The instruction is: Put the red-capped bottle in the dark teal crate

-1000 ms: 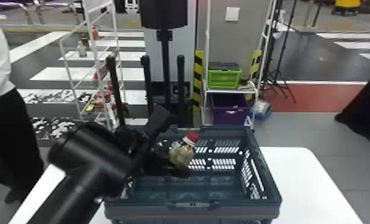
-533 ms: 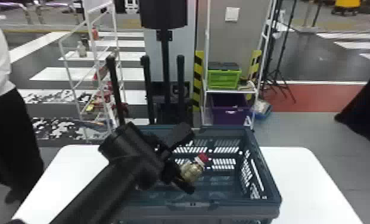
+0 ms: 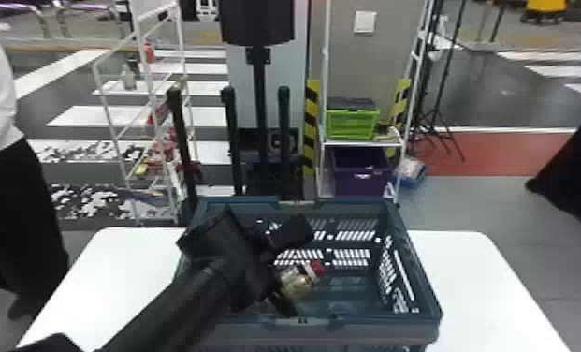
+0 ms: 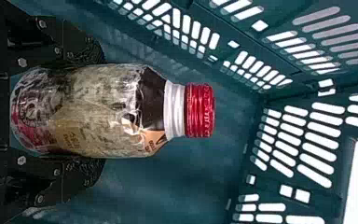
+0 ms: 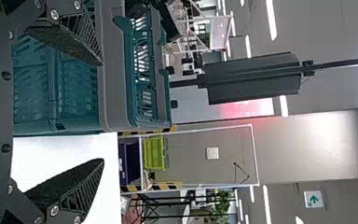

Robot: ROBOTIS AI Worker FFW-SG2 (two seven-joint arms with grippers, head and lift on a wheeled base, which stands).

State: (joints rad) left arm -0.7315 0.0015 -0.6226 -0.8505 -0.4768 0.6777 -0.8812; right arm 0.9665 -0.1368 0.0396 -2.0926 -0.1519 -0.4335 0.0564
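Left gripper [image 4: 101, 112]: clamped on the red-capped bottle [image 4: 121, 107], one black finger along each flank. Long axis runs across the way the fingers point. Red cap [image 4: 199, 110] at one end, white neck ring [image 4: 175, 109] just behind it. No reach needed; the bottle is already in hand, and the left arm is the one to finish.

Next out, dark teal crate [image 3: 364, 323]. Bottle is over its interior, perforated walls beyond the cap, nearer none of them by touch that I can make out. Head view: bottle slants, cap toward the robot's right and somewhat away, base toward the left arm. Height over the crate floor: cannot tell.

Judgement: late in the task, lowering or release due. What matters is down, not sideways. A high release could land it hard, then roll it; a lower, flatter one would be kinder. Opening fingers want room from the crate walls.

Right gripper [image 5: 102, 112]: fingers spread, nothing between them, by the crate's outside; idle, I judge.

Under the crate, white table [image 3: 481, 281]. Farther off, green crate [image 3: 352, 124] on a shelf, purple bin [image 3: 359, 175] beneath.
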